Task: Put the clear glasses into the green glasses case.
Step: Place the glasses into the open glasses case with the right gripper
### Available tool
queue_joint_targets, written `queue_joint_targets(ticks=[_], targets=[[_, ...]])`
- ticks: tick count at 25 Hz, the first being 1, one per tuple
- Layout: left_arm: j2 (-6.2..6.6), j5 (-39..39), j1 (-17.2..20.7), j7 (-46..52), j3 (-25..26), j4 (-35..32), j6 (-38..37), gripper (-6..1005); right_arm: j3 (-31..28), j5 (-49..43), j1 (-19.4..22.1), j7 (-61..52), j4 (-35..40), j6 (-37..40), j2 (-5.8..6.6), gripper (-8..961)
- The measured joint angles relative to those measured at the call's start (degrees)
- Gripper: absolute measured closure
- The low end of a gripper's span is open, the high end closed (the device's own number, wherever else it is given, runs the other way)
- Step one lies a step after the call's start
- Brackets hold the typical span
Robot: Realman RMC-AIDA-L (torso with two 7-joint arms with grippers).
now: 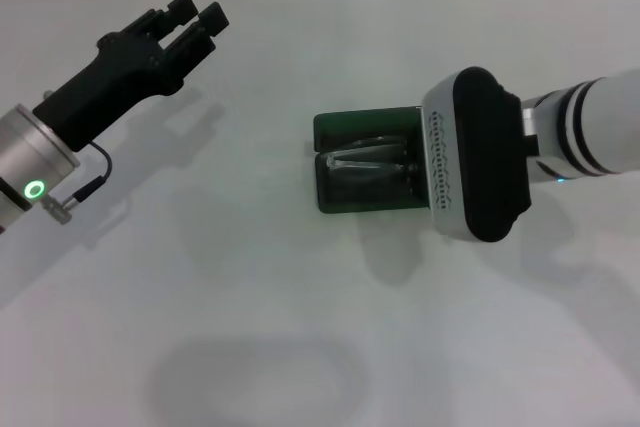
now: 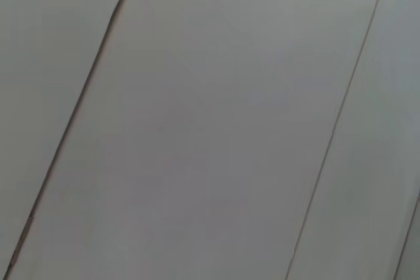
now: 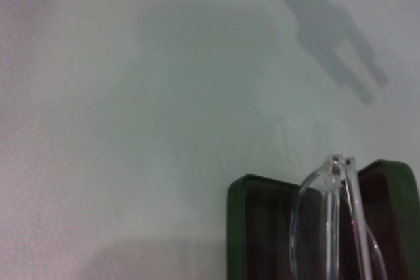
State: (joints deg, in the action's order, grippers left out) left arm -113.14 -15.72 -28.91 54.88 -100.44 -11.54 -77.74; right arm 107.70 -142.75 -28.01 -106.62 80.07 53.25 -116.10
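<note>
The green glasses case (image 1: 340, 130) lies open in the middle of the white table, its dark lining showing. The clear glasses (image 1: 365, 159) sit over the case's inside, along the hinge line. In the right wrist view the clear glasses (image 3: 328, 185) rise close in front of the green glasses case (image 3: 237, 227). My right arm's wrist housing (image 1: 475, 152) hangs over the case's right end and hides the right gripper. My left gripper (image 1: 198, 13) is raised at the far left, open and holding nothing, well away from the case.
The white table (image 1: 250, 327) spreads around the case on all sides. A light wall with thin dark seams (image 2: 79, 103) fills the left wrist view. The left arm's shadow (image 3: 328, 37) falls on the table.
</note>
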Motion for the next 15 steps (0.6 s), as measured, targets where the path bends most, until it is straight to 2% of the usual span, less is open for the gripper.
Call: queue_joint_targets(ticks=[8,15], targets=[[0.03,-0.18,-0.29,-0.35,0.07,-0.01,1.48,467,4.41,-2.62,0.43,-0.18,-2.68,-7.23,-0.08,819],[0.03,-0.19,-0.33,-0.41,0.07,-0.06,1.57,467,6.06,-2.8,1.27,-0.43,-3.45,-10.01,-0.09,816]])
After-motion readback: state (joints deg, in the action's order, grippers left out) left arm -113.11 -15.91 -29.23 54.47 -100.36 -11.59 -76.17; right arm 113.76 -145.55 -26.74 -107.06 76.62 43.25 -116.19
